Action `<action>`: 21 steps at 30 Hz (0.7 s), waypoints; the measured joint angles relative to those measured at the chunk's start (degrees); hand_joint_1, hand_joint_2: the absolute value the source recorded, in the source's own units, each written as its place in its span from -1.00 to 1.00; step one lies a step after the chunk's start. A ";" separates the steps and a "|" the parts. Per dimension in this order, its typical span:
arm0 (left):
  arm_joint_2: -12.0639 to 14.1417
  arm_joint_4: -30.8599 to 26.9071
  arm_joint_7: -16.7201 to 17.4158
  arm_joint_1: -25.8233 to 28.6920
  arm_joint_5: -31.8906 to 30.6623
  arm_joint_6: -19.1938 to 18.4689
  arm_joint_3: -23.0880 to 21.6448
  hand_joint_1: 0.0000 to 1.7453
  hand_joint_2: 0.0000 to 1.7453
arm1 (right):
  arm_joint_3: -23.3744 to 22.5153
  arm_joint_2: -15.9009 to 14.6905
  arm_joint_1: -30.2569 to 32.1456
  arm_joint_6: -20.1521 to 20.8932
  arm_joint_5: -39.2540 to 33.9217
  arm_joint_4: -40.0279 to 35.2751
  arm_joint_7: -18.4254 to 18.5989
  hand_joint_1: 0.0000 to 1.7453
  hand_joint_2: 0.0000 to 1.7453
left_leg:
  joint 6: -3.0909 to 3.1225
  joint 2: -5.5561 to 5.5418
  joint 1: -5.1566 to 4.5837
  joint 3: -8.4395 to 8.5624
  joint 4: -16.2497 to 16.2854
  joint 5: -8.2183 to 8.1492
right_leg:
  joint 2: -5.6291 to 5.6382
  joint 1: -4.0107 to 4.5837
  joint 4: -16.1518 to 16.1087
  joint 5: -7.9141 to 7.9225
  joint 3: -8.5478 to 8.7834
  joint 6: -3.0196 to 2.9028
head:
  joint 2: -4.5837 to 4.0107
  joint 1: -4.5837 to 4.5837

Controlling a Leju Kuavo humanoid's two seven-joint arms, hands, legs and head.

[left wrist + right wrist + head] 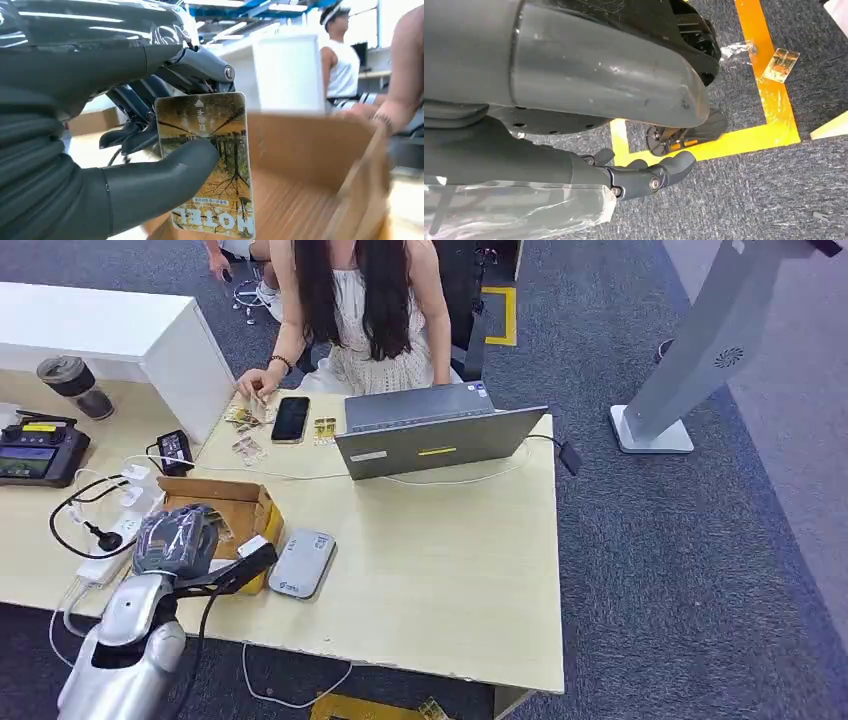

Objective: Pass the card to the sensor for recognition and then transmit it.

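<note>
My left hand (pixel 205 558) hovers at the table's near left, over an open cardboard box (pixel 235 502). It pinches a hotel card (pixel 209 165) between thumb and fingers; the card (pixel 252 544) points toward the flat grey-white sensor (pixel 302 562) lying just right of the box. In the left wrist view the card's tree picture faces the camera, and the box's inside (pixel 310 170) lies behind it. My right hand (pixel 574 90) hangs over the carpet with nothing in it.
A person sits across the table, one hand (pixel 256 382) by several loose cards (pixel 244 432) and a phone (pixel 290 418). A grey laptop (pixel 430 430) stands mid-table. Cables and a power strip (pixel 108 535) lie left. A card (pixel 780 65) lies on the floor by yellow tape.
</note>
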 joint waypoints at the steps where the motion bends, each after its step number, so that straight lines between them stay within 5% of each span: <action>1: -0.04 -0.31 0.00 -1.18 0.00 -0.41 -0.42 1.00 1.00 | 0.00 0.00 -0.03 0.00 0.20 0.00 -0.07 -1.00 -1.00 | 0.00 0.00 0.00 0.00 0.00 0.00 | 0.00 0.00 0.00 0.01 0.00 0.00 | 0.00 0.00; 21: 0.26 3.10 2.16 -21.42 -0.09 -2.40 -5.55 1.00 1.00 | 1.20 0.20 -0.36 0.00 2.08 0.48 0.07 -1.00 -1.00 | 0.00 0.02 0.00 -0.01 0.01 0.01 | 0.04 0.00 0.02 0.03 -0.03 -0.01 | 0.00 -0.02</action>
